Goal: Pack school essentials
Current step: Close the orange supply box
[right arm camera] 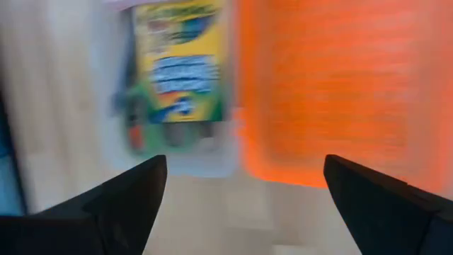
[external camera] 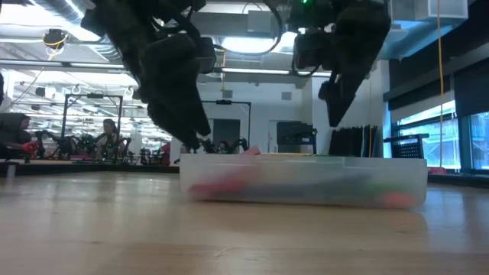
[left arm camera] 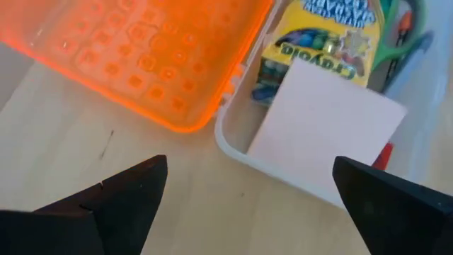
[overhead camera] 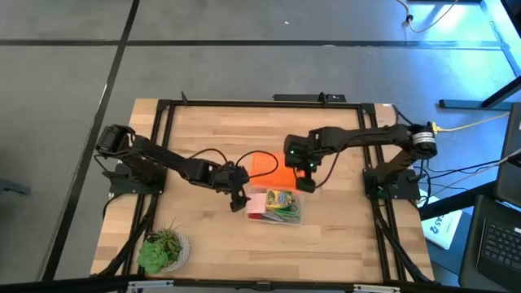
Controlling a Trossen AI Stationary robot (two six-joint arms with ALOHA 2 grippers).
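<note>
The packing looks all but done: the crayon box [overhead camera: 281, 201], the pink note pad [left arm camera: 322, 124] and the green-handled scissors [left arm camera: 396, 39] already lie inside the clear box [overhead camera: 275, 217] on the worktop [overhead camera: 212, 252], with something small and red, probably the eraser, just showing by the pad. The orange lid [overhead camera: 264, 167] lies swung back, hinged along the box's far side. The left gripper [overhead camera: 238, 198] hangs with its fingers spread wide and empty, the box's near corner and the lid's edge lying just beyond the fingertips. The right gripper [overhead camera: 307, 181] is likewise wide open and holding nothing, lid and crayon box ahead of its fingers. My judgement: the step in hand is closing up, so the next move calls for catching the lid's free edge and folding it over the box without dragging the box aside
</note>
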